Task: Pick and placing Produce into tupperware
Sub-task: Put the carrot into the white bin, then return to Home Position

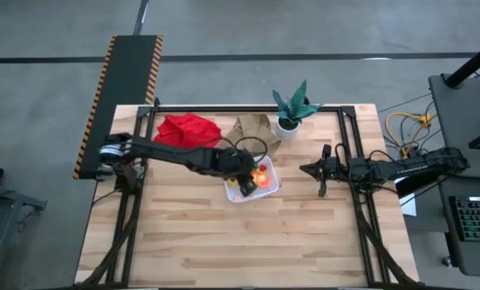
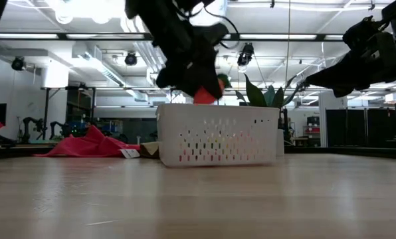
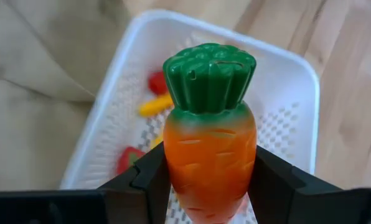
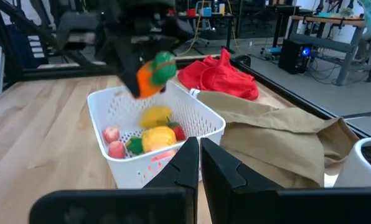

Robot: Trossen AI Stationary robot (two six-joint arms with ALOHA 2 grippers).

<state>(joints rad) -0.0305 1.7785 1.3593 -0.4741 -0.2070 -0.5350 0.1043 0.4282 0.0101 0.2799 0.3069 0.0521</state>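
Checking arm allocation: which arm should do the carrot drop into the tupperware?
Left. The left hand already grips the carrot directly above the tupperware, so it likely only needs to lower and release. The right hand is shut, empty and off to the tupperware's side.

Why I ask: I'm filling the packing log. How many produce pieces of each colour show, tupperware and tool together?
Orange carrot, in the left tool: 1
Yellow, lemon and pepper: 2
Pink berries: 2
Small red pieces: 2
Green piece, partly hidden: 1
Total: 8
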